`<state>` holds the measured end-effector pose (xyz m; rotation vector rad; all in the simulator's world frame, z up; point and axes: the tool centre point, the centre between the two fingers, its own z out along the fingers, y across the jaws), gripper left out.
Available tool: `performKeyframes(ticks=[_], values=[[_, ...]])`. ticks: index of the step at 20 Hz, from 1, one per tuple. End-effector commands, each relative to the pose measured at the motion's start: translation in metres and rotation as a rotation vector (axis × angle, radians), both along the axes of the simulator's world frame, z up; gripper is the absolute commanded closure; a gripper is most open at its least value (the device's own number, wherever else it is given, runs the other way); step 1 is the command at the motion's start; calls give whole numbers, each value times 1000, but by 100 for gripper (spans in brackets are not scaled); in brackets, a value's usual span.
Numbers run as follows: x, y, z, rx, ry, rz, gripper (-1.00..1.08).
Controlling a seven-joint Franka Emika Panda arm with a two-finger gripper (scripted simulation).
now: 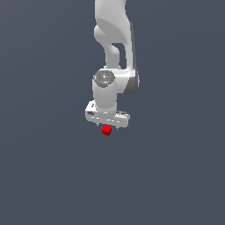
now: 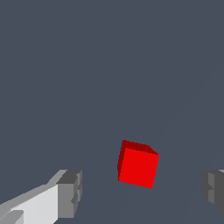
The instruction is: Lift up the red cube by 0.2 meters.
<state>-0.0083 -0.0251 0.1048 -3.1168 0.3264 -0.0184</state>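
The red cube is a tiny bright red block just below the white gripper in the exterior view. In the wrist view the red cube appears between the two grey fingertips, with a clear gap on each side. The jaws stand wide apart and touch nothing. The gripper is open, with the cube still below its fingers. The fingertips are mostly hidden behind the hand in the exterior view.
The white arm rises from the gripper toward the top of the exterior view. A plain dark grey-blue surface fills the rest of both views.
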Motion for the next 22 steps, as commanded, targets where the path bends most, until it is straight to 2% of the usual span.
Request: performKeyframes(ticks=[1, 8, 15, 16, 22], values=[[-6, -3, -23, -3, 4, -59, -92], [-18, -7, -70, -6, 11, -176, -92], [-21, -7, -85, -6, 13, -212, -92], [-21, -7, -85, -6, 13, -212, 108], [-21, -7, -85, -6, 13, -212, 108]])
